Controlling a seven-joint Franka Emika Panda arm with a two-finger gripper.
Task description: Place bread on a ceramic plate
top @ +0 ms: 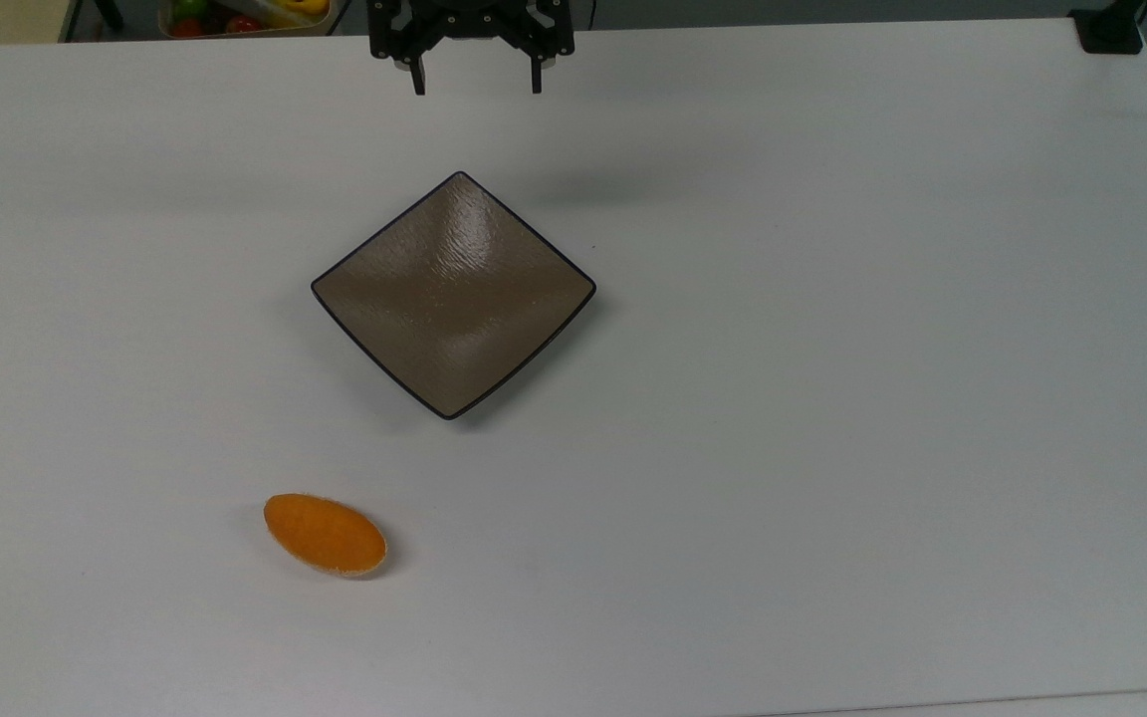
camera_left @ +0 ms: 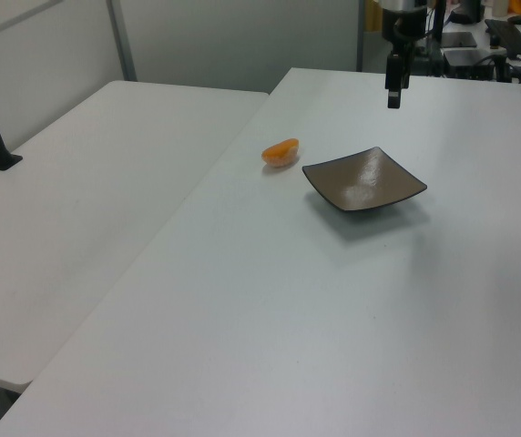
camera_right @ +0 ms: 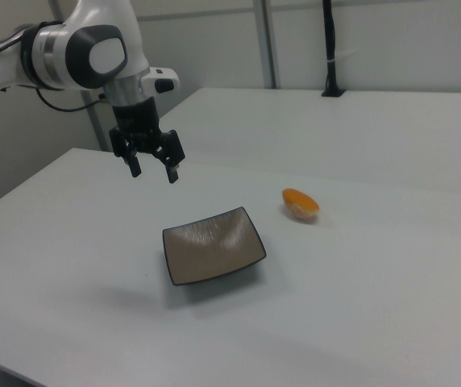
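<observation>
The bread (top: 325, 536) is a small orange oval with a pale rim, lying on the white table near the top view's lower left; it also shows as bread (camera_left: 280, 152) and bread (camera_right: 301, 204). The square brown-grey ceramic plate (top: 453, 293) sits bare at the table's middle, seen too as plate (camera_left: 364, 178) and plate (camera_right: 213, 245). My gripper (top: 477, 82) hangs open and empty above the table beyond the plate's far corner, high over it as gripper (camera_left: 393, 98) and gripper (camera_right: 155, 171). The bread lies well apart from plate and gripper.
A tray of colourful fruit (top: 240, 15) stands off the table at the top view's upper left. A black camera post base (top: 1109, 32) sits on the far right corner. A second white table (camera_left: 87, 200) adjoins on the left view's left.
</observation>
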